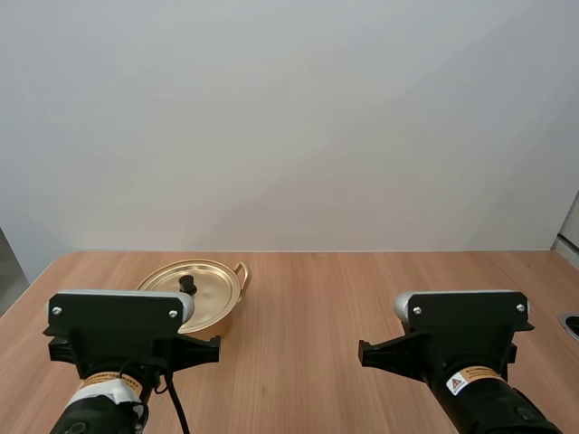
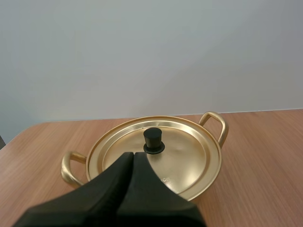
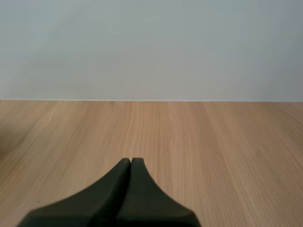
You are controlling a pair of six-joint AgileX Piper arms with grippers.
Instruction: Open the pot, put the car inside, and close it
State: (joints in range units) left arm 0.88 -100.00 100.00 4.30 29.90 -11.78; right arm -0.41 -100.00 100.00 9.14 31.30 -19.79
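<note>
Gold-coloured metal: that's the round two-handled pot (image 1: 220,321), sitting on the light wooden table (image 1: 344,307) at the lower left of the high view, just ahead of the left arm. Its flat matching lid (image 1: 210,287) is on, with the black knob (image 2: 153,140) upright at its centre, so whatever is inside is hidden. The left gripper (image 2: 133,154) has its fingers pressed together into one dark wedge, pointing towards the knob. The right gripper (image 3: 130,160) is likewise closed on nothing, over bare wood.
</note>
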